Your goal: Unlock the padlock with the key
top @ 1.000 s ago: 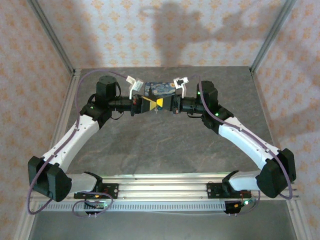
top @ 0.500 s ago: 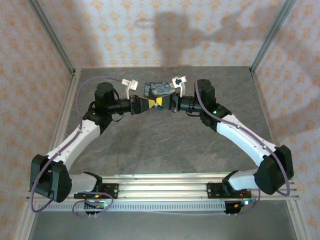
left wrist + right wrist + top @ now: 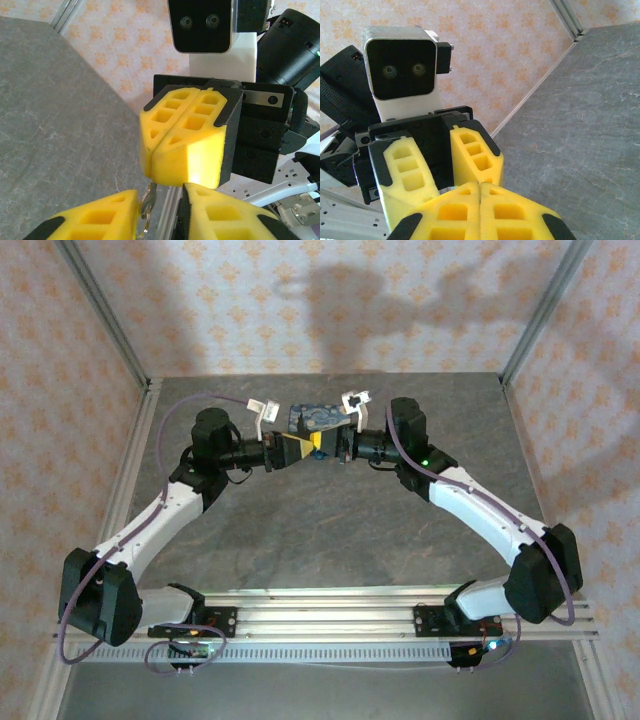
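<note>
our right gripper (image 3: 480, 190) is fully shut, and the left gripper (image 3: 160, 196) stands apart by a narrow gap. what either grips we cannot tell. a thin metal piece we take for the key (image 3: 147, 202) hangs from the right tips into that gap, its long axis along the left fingers. the 2 grippers meet tip to tip, equally near.

Colours you see around the table (image 3: 330, 530)
Grey-veined table; yellow, black-backed fingers (image 3: 185, 150) above it; orange-flowered cream walls (image 3: 200, 310) behind it.
</note>
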